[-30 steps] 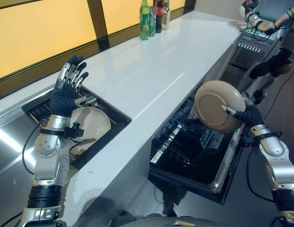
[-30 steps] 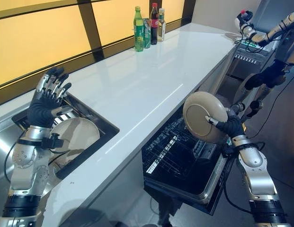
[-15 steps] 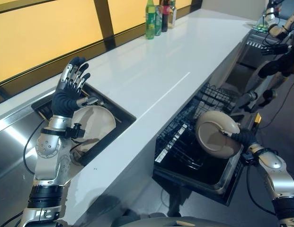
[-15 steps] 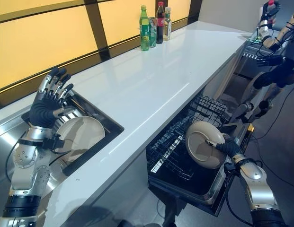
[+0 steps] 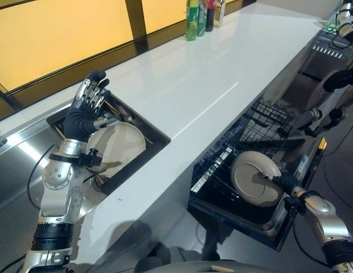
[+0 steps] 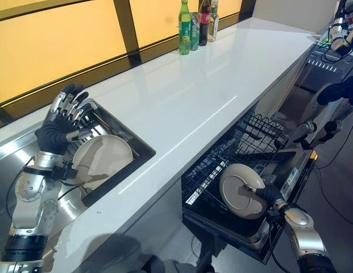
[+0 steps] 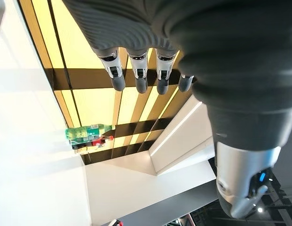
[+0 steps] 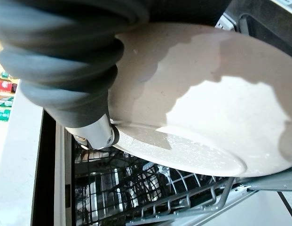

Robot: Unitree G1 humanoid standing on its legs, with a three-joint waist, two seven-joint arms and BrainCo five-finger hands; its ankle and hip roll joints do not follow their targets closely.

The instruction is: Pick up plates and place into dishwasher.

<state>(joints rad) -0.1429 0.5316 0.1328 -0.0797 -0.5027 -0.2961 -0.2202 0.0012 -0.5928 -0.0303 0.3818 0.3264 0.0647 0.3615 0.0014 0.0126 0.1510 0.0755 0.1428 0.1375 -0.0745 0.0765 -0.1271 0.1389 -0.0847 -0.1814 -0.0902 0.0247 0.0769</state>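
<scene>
Lowering plate [image 5: 254, 177] on edge into the pulled-out dishwasher rack [image 5: 233, 165], right hand [image 5: 285, 182] clamped on its rim. Risk of chipping or toppling if released off the tines. Left hand [image 5: 85, 111] raised with fingers spread, holding nothing, above second plate [image 5: 116, 148] in sink [image 5: 143, 122].

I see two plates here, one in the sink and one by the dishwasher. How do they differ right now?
The plate in the sink leans on edge in the basin, untouched; the left robot hand hangs open above it. The plate at the dishwasher is pinched by the right robot hand and held over the dishwasher rack, its underside ring facing the camera. Both are round, plain and beige.
</scene>
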